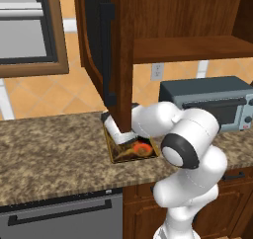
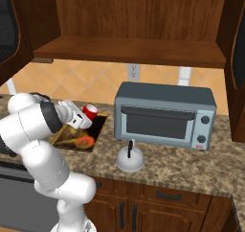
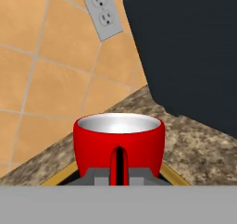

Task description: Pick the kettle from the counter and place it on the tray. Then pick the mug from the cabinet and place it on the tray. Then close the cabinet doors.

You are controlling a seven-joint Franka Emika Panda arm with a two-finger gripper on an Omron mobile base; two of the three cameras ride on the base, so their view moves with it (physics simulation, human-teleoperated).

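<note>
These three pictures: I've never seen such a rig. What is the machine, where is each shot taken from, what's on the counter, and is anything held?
The machine is a white robot arm on a driving base in a rendered kitchen. Two cameras ride behind the arm, left and right, looking forward over it. The third sits on the hand and looks along the gripper.

On the speckled counter lies a dark tray with a gold rim. A grey toaster oven stands to its right, and the kettle sits on the counter in front of the oven, not on the tray. Above hangs the open cabinet.

The gripper is shut on the handle of the red mug and holds it over the tray's edge; whether it touches the tray I cannot tell.
</note>
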